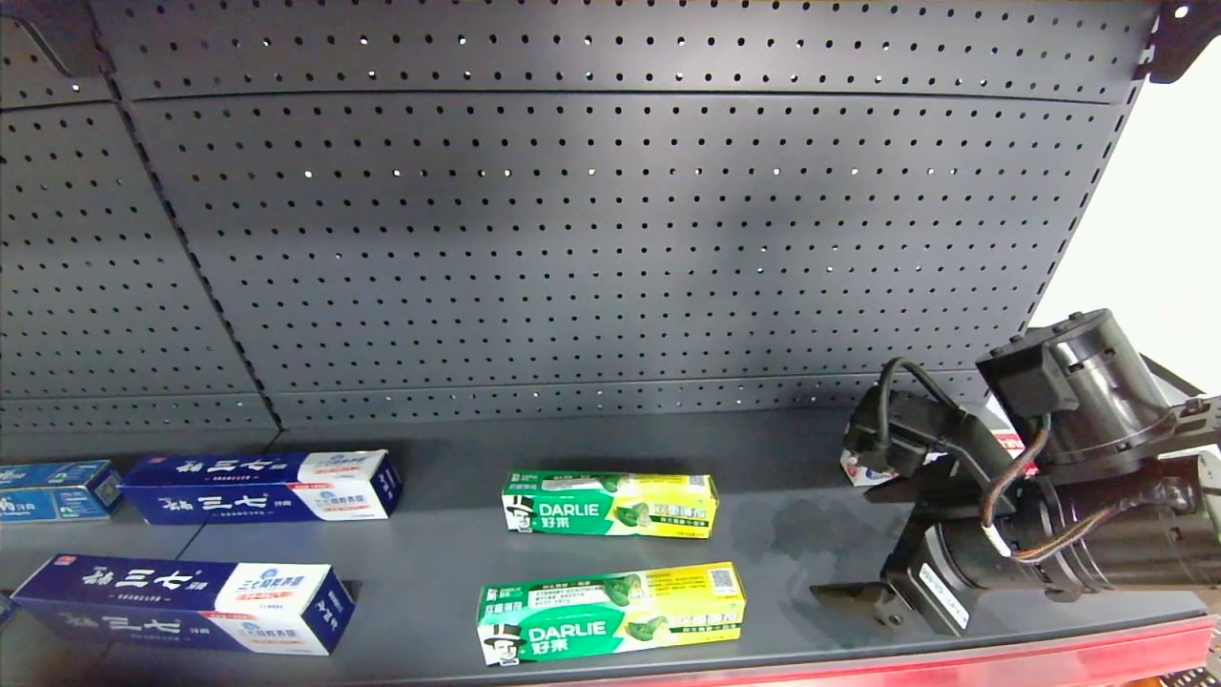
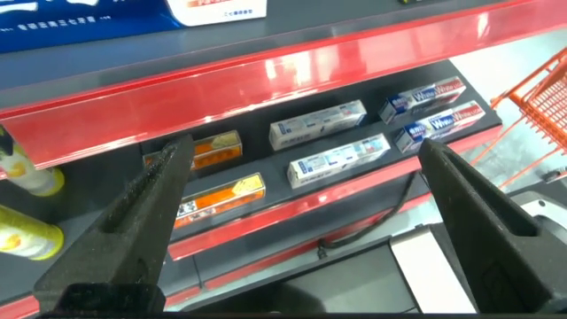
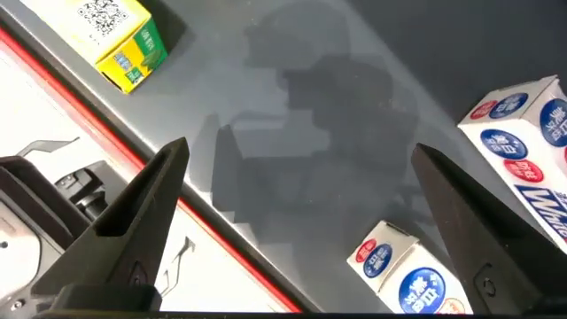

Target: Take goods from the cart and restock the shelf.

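My right gripper [image 1: 849, 539] hovers open over the right end of the grey shelf [image 1: 458, 534], with nothing between its fingers. Just beyond it lie two white boxes with red and blue print [image 3: 523, 133] [image 3: 407, 275]; one of them peeks out behind the gripper [image 1: 858, 470]. Two green-and-yellow toothpaste boxes [image 1: 610, 503] [image 1: 610, 614] lie mid-shelf, two dark blue ones [image 1: 262, 487] [image 1: 186, 603] to the left. My left gripper [image 2: 306, 146] is open and empty below this shelf, facing the lower shelves. The orange cart [image 2: 540, 97] stands beside them.
A perforated back panel [image 1: 610, 239] rises behind the shelf, and a red strip [image 1: 954, 663] runs along its front edge. A light blue box [image 1: 57, 489] lies at the far left. The lower shelves hold white boxes [image 2: 341, 159], orange boxes [image 2: 217, 151] and yellow bottles [image 2: 27, 177].
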Robot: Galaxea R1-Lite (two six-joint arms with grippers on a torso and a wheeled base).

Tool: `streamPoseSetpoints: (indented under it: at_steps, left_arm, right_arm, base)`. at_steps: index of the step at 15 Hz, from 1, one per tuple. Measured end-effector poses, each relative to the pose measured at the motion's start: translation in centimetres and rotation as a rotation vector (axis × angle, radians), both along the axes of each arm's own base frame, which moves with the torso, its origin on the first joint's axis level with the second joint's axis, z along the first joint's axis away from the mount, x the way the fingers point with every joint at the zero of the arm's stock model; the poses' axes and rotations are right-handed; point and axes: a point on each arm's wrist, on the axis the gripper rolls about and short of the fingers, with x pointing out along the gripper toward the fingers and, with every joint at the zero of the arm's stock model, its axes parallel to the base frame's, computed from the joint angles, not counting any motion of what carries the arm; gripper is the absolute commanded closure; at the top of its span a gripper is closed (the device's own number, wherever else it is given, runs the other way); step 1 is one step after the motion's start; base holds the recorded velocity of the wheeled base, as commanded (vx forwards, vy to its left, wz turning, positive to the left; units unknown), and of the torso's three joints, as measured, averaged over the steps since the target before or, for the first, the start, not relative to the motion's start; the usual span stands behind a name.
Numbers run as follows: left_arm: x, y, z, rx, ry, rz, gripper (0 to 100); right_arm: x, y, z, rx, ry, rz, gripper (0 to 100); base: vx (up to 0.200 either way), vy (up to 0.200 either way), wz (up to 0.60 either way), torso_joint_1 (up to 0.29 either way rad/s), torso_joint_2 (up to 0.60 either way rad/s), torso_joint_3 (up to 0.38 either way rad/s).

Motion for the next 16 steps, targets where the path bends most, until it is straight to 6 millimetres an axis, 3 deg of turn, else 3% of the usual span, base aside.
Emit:
streamPoseSetpoints:
  at_steps: [16]
  left_arm:
    - [-0.6,0.1,-0.2,-0.014,-0.067,-0.003,0]
  right_arm:
    - [1.8,4.1,-2.0,-0.012,0.015,0.085,0]
  base:
    - [0.000,0.000,0.00,0.000,0.00,0.000]
